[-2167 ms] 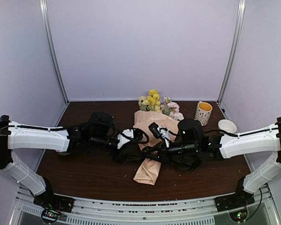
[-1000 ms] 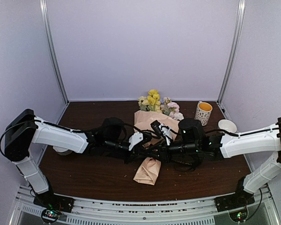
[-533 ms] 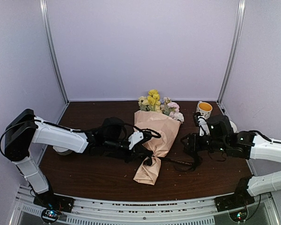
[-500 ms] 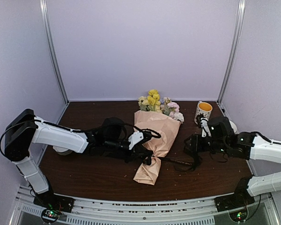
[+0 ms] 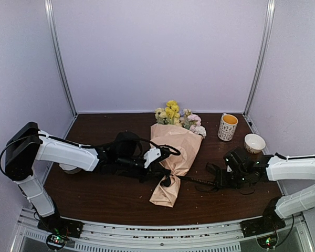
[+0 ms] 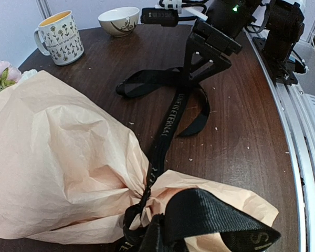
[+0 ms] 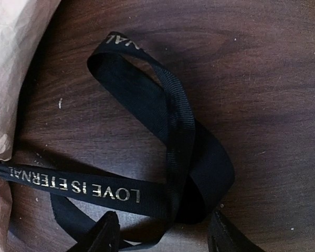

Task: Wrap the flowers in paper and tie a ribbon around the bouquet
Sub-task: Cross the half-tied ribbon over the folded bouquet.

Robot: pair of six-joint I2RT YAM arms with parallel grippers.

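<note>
Bouquet: the paper (image 5: 174, 148) cone lies in the middle of the table (image 5: 105, 199), wide end toward the upper part of the top view. The flowers (image 5: 174, 113) show above the wide end.
Ribbon: the ribbon (image 6: 170, 118) goes around the pinched neck of the cone. One tail runs to the right across the wood and ends in a loose loop, lettering "LOVE IS ETERNAL" upward.
Left gripper: the left gripper (image 5: 164, 177) sits at the neck with jaws closed. It seems to grip the other ribbon end, which fills the bottom of the left wrist view.
Right gripper: the right gripper (image 7: 163, 226) hangs low over the loose loop with fingers apart and nothing between them.
What changed: two seconds ago both grippers worked together over the middle of the cone. Since then the right arm pulled away to the lower right of the top view and let its jaws open – the tail it drew out now rests on the table.
Meaning: wrapping looks finished and the ribbon is around the neck, but I cannot tell if a knot is locked. Probably the right side must take the tail again.
Nearby: a mug (image 5: 227, 126) and a bowl (image 5: 254, 143) stand at upper right, well apart from the ribbon.
</note>
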